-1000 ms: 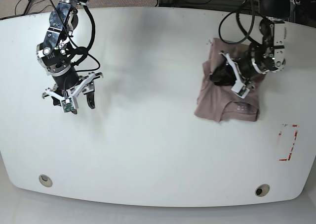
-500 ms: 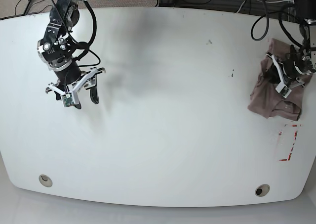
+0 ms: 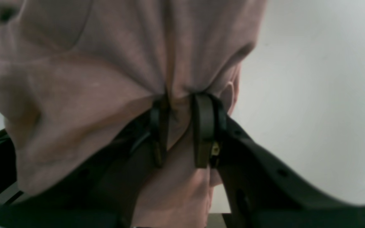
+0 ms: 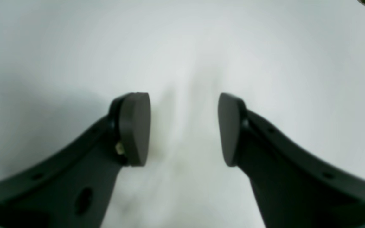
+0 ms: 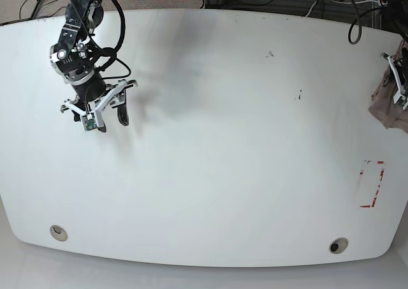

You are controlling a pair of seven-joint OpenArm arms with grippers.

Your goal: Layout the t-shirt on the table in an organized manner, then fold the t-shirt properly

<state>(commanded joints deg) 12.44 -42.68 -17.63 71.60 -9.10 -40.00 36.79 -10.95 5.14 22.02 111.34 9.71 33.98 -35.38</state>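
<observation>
The mauve t-shirt (image 5: pixel 387 104) hangs bunched at the far right edge of the base view, over the rim of the white table (image 5: pixel 223 142). My left gripper (image 3: pixel 181 126) is shut on a pinched fold of the t-shirt (image 3: pixel 84 72), and cloth drapes over and around both fingers. In the base view only a sliver of that gripper (image 5: pixel 400 78) shows at the frame edge. My right gripper (image 5: pixel 105 113) hovers over the table's far left part. Its fingers stand open with only bare table (image 4: pixel 182 47) between them (image 4: pixel 184 126).
A red tape rectangle (image 5: pixel 371 184) marks the table at the right. Two round metal grommets (image 5: pixel 58 232) (image 5: pixel 338 245) sit near the front edge. Small dark specks (image 5: pixel 298 96) dot the surface right of centre. Cables lie behind the table's far edge.
My left gripper has dragged the bunched t-shirt from right of centre out to the table's far right edge. The right arm drifted slightly up and right, still open.
</observation>
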